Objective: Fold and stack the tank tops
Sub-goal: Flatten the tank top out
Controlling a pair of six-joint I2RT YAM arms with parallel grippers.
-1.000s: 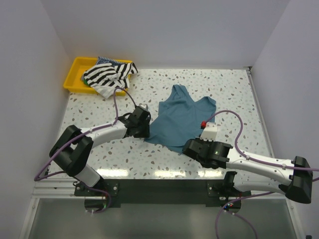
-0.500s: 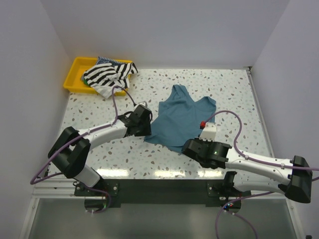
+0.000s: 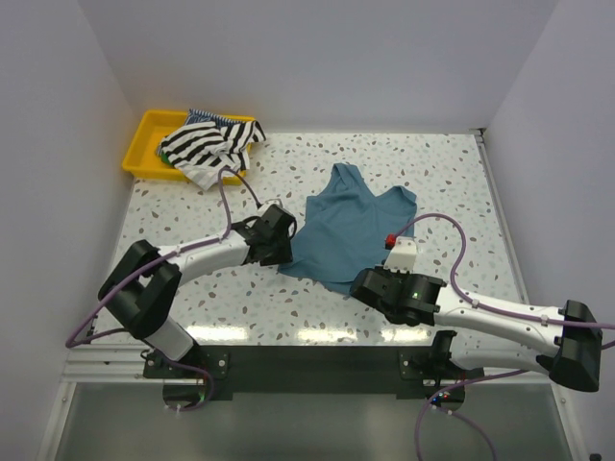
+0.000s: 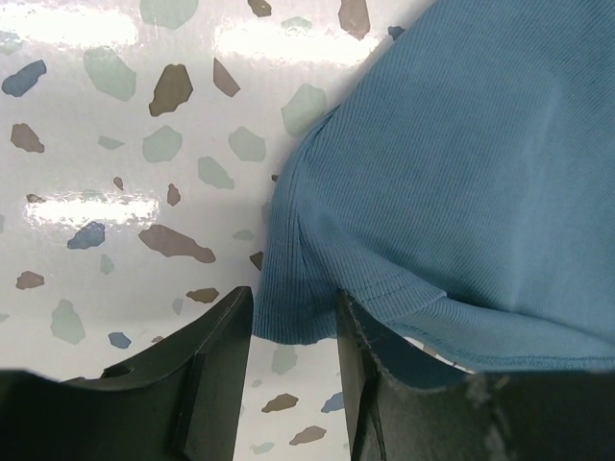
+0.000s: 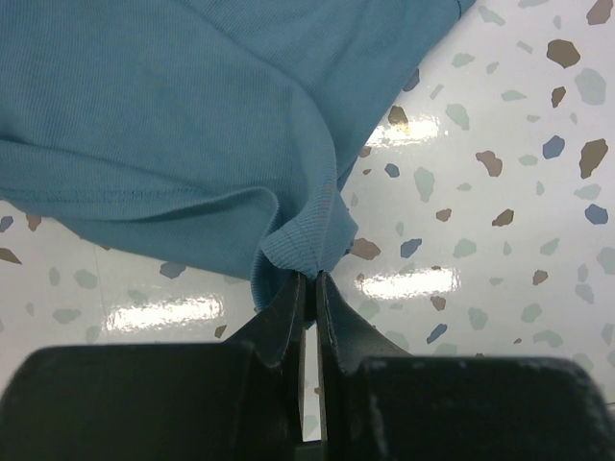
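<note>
Left tool parted astride teal tank top hem corner, right tool pinching its hem fold

Striped top hides most of the yellow tray

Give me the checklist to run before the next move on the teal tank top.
1. Right tool pinching a near hem corner of the teal tank top: ok.
2. Left tool closed on the other hem corner: not ok, jaws apart with the cloth between them.
3. Hem lying flat: not ok, rumpled at both tools.
4. Straps free of both arms: ok.
5. Black-and-white striped top apart from it, at the yellow tray: ok.
6. Cloth deep enough between the left jaws: cannot tell.
</note>
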